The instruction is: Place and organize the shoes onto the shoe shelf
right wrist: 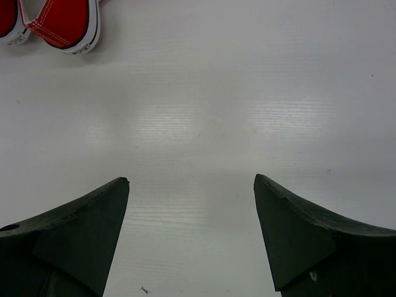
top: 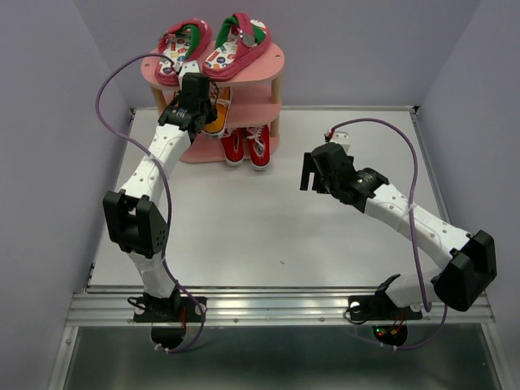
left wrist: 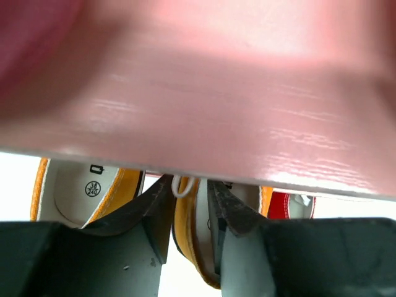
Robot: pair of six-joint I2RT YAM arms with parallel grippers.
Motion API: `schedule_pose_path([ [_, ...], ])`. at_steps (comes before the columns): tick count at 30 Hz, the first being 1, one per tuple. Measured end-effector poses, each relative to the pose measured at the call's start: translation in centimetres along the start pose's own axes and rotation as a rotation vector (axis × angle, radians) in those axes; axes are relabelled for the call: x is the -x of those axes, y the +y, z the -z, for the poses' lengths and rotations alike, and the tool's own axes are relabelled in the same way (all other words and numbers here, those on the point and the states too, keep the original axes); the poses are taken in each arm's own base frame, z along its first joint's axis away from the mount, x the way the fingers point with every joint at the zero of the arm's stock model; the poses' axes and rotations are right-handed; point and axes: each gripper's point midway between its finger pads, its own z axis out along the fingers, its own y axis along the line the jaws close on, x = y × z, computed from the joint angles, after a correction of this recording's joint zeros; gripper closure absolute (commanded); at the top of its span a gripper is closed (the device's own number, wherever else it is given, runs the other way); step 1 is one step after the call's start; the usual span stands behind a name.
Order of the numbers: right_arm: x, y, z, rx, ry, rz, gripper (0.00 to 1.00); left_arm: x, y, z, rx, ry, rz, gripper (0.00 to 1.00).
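A: We log a matte white tabletop (top: 268, 219) and plain lilac walls (top: 366, 49). A glossy pink oval-board shelf (top: 276, 65) stands at the far edge.
B: Our left gripper (left wrist: 189, 185) releases an orange canvas sneaker (left wrist: 185, 241) on the middle tier. The right gripper (right wrist: 192, 185) gapes wide.

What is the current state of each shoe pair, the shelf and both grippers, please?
pink flip-flops: lying side by side on the top tier.
orange sneakers: on the middle tier, one being released.
red sneakers: upright at the bottom level, heels pointing outward.
shoe shelf: standing upright, loaded.
left gripper: letting go of an orange sneaker's side wall.
right gripper: open, empty, above the table.
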Motion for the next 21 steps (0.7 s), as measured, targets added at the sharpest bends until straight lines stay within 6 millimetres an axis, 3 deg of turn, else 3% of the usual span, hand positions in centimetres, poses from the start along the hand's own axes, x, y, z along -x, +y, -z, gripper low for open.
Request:
schedule_pose_path([
  [1,0.0,0.0,0.0,0.0,0.0,0.0,0.13,0.1,-0.1,0.0,-0.003,-0.003,0.003,0.55],
  [10,0.0,0.0,0.0,0.003,0.002,-0.001,0.12,0.5,-0.3,0.5,-0.022,-0.013,0.012,0.55],
  [21,-0.1,0.2,0.0,0.009,0.006,-0.005,0.13,0.0,0.8,4.5,-0.071,-0.041,0.028,0.55],
])
